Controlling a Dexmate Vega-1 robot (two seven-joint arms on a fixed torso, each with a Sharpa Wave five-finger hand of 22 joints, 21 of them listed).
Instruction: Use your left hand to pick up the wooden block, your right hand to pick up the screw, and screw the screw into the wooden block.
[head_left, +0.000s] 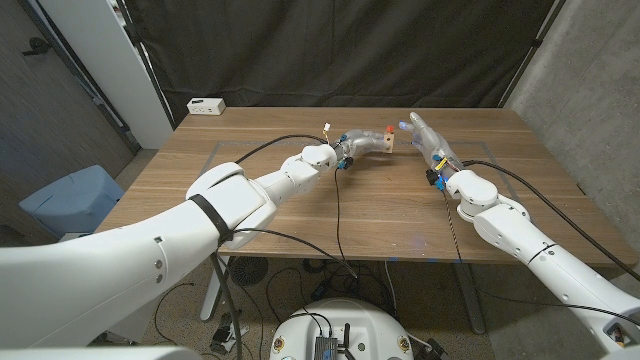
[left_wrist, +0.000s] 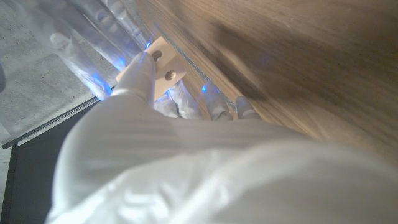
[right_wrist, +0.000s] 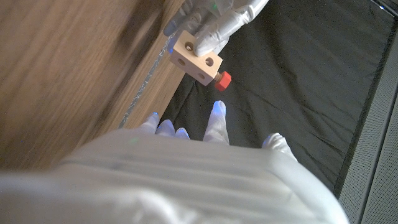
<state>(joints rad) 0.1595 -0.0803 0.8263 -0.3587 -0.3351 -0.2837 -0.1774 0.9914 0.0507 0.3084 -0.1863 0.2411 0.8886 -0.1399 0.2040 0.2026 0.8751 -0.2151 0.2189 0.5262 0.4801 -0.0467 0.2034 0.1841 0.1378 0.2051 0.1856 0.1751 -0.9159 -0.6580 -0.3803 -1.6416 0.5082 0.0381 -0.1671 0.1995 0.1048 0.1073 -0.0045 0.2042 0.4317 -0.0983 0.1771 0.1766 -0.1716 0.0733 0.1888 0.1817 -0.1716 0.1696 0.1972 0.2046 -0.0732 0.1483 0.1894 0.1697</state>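
My left hand (head_left: 362, 143) holds the small wooden block (head_left: 386, 144) above the far middle of the table. In the right wrist view its fingers (right_wrist: 214, 22) grip the block (right_wrist: 196, 57), and the red screw (right_wrist: 223, 80) sticks out of one block face. The screw's head (head_left: 389, 130) shows as a red dot on the block. My right hand (head_left: 424, 137) is close beside the block with its fingers (right_wrist: 216, 118) spread and nothing in them, a short gap from the screw. In the left wrist view a finger presses the block (left_wrist: 163, 67), which shows two holes.
A white box (head_left: 206, 105) lies at the table's far left corner. Black cables (head_left: 337, 215) trail over the table's (head_left: 300, 220) front middle. A blue seat (head_left: 70, 198) stands left of the table, and a black curtain hangs behind.
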